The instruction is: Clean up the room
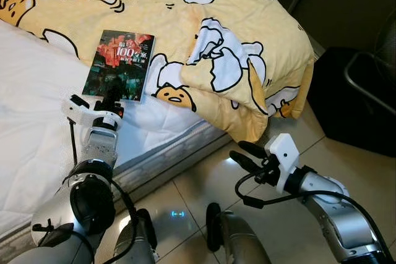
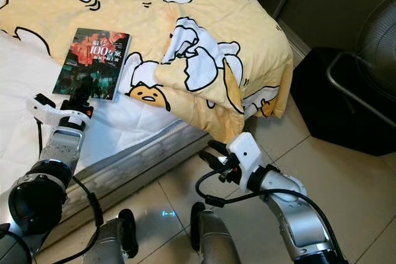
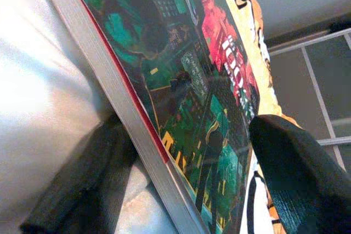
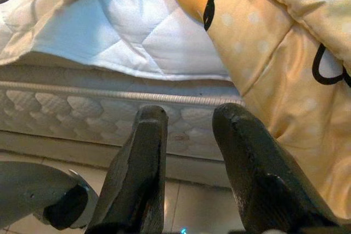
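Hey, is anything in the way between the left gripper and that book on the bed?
Nothing visible. The left gripper is already at the near edge of the book on the bed. In the left wrist view one finger is under the edge and the other above the cover, not closed.

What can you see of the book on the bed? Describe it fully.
The book is a closed paperback with a dark cover in green, teal and red, bearing "100" in white. It lies partly on the yellow duvet, its near end over the white mattress. The left gripper straddles its near edge, one finger beneath, one above.
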Motion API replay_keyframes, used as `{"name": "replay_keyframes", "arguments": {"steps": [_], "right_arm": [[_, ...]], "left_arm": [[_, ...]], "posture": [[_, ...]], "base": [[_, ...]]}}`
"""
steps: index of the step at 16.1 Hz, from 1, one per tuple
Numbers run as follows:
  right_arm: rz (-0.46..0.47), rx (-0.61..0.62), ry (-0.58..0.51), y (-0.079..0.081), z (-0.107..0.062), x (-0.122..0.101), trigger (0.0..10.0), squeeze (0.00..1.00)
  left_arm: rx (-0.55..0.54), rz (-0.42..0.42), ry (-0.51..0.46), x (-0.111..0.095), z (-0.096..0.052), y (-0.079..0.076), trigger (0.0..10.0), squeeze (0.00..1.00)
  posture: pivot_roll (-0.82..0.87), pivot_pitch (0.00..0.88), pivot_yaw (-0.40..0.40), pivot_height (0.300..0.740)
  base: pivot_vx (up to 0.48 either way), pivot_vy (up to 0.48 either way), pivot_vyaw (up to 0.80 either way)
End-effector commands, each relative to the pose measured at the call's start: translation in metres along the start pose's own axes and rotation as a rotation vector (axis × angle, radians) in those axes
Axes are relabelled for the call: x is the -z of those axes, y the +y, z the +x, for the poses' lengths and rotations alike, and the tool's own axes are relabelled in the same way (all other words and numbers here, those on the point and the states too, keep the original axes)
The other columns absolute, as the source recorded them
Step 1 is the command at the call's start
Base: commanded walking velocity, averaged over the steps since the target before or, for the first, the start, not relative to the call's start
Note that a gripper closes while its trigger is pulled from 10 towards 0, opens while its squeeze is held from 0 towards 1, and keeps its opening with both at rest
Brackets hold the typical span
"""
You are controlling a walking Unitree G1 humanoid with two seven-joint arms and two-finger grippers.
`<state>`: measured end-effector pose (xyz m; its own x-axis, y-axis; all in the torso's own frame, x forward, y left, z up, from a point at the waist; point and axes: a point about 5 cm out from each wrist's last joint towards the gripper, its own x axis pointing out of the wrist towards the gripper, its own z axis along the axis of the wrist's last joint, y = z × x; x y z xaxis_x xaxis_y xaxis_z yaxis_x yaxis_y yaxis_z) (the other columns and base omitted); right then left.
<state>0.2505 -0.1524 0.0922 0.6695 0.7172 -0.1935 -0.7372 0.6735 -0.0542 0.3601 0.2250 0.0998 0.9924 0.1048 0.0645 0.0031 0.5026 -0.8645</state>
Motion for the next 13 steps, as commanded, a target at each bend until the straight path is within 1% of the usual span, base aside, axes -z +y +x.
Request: {"name": "replay_keyframes", "arguments": {"steps": [1, 2, 3, 5, 9, 11, 13], "right_arm": [[0.011, 0.004, 0.007, -0.0007, -0.0062, 0.0019, 10.0, 0.0], [0.012, 0.005, 0.006, -0.001, -0.0065, 0.0017, 10.0, 0.0], [0.012, 0.006, 0.006, -0.0012, -0.0065, 0.0018, 10.0, 0.0], [0.01, 0.007, 0.005, -0.002, -0.0058, 0.001, 10.0, 0.0], [0.008, 0.003, 0.006, -0.0021, -0.0064, 0.0013, 10.0, 0.0], [0.007, 0.001, 0.009, -0.0029, -0.0064, 0.0015, 10.0, 0.0], [0.006, -0.003, 0.009, -0.0028, -0.0053, 0.0017, 10.0, 0.0]], "left_arm": [[0.025, -0.011, 0.036, 0.0117, -0.0004, -0.0038, 0.0, 0.0], [0.057, -0.06, 0.009, 0.0104, -0.0003, -0.0056, 0.0, 0.0], [0.06, -0.062, 0.007, 0.0103, -0.0002, -0.0059, 0.0, 0.0], [0.114, -0.086, 0.01, 0.013, -0.0005, -0.0094, 0.0, 0.0], [0.142, -0.088, 0.023, 0.0168, -0.0028, -0.009, 0.0, 0.0], [0.139, -0.065, 0.039, 0.0183, -0.0044, -0.007, 0.0, 0.0], [0.123, -0.063, 0.025, 0.016, -0.0057, -0.0037, 0.0, 0.0]], "posture": [[-0.36, 0.325, -0.08, 0.74], [-0.37, 0.322, -0.081, 0.74], [-0.37, 0.322, -0.081, 0.74], [-0.37, 0.317, -0.082, 0.74], [-0.37, 0.31, -0.08, 0.74], [-0.37, 0.307, -0.085, 0.74], [-0.37, 0.304, -0.088, 0.74]], "base": [[0.0, 0.0, 0.0], [0.0, 0.0, 0.0], [0.0, 0.0, 0.0], [0.0, 0.0, 0.0], [0.0, 0.0, 0.0], [0.0, 0.0, 0.0], [0.0, 0.0, 0.0]]}}
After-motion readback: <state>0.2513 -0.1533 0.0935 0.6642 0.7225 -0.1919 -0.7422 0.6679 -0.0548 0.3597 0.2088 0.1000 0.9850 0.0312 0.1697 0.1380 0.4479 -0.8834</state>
